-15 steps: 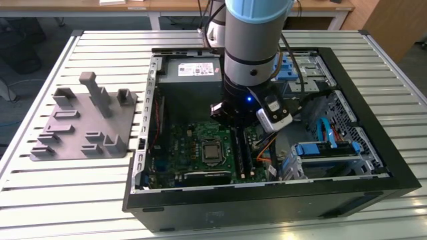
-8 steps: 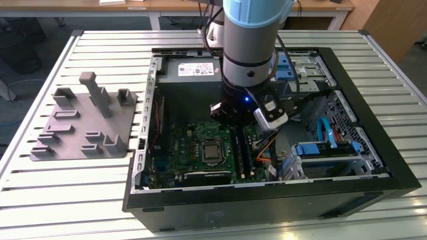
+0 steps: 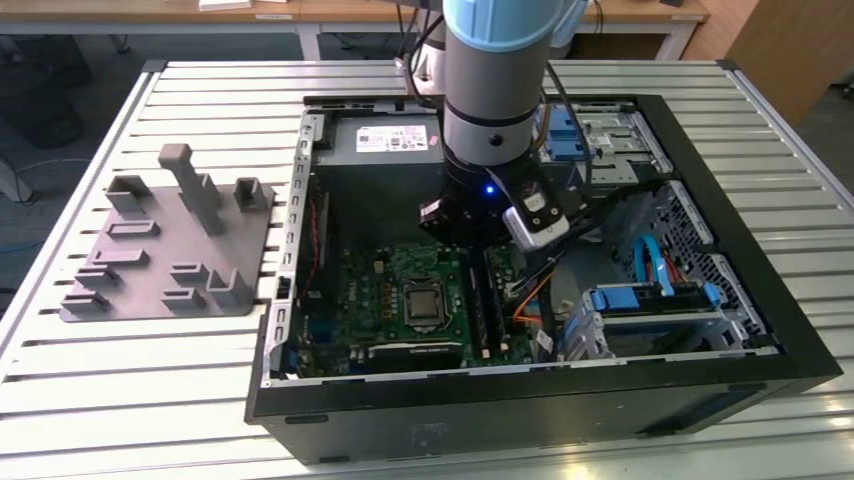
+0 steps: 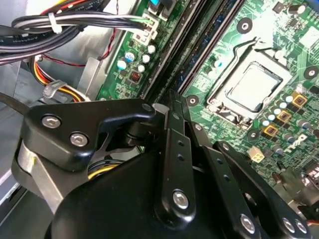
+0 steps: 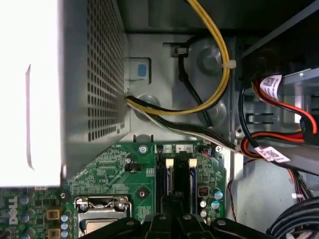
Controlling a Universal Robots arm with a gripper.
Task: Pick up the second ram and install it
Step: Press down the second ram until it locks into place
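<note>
My gripper is down inside the open computer case, right over the black memory slots beside the processor socket. In the second wrist view its black fingers lie pressed together, their tips at the slots. A thin dark strip, which I take for the second ram, runs along the slots straight out from the fingertips. I cannot tell whether the fingers pinch it or only rest on it. In the exterior view the arm covers the slots' far end.
A grey fixture plate with upright blocks lies on the slatted table at the exterior view's left. Inside the case are the power supply, cable bundles, red data cables and blue drive brackets.
</note>
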